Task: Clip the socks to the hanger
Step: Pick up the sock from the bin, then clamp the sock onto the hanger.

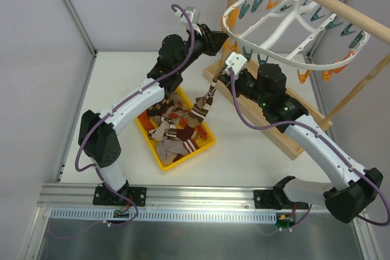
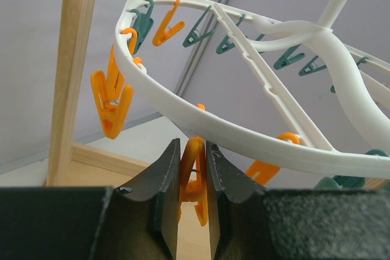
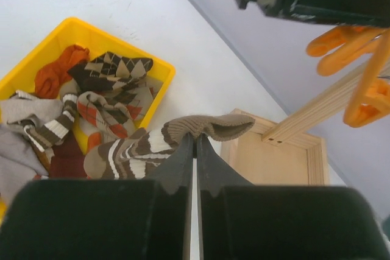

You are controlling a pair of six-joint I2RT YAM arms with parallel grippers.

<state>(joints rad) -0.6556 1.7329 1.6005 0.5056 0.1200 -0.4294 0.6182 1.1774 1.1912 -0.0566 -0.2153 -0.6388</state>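
The white oval hanger (image 1: 277,54) hangs from a wooden pole, with orange and teal clothespins round its rim. My left gripper (image 1: 218,38) is up at the hanger's near-left rim. In the left wrist view (image 2: 194,147) it is shut on an orange clothespin (image 2: 194,178) under the rim (image 2: 244,135). My right gripper (image 1: 225,78), just below and right of the left one, is shut (image 3: 195,139) on the cuff of a brown and cream striped sock (image 3: 210,127). That sock hangs down toward the tray (image 1: 206,105). Several more socks (image 1: 177,129) lie in the tray (image 3: 103,89).
A yellow tray (image 1: 189,155) sits on the table below both grippers, its rim also in the right wrist view (image 3: 164,68). The wooden stand has a base board (image 1: 286,141), an upright (image 2: 73,59) and a top pole (image 1: 341,7). Grey walls enclose the table.
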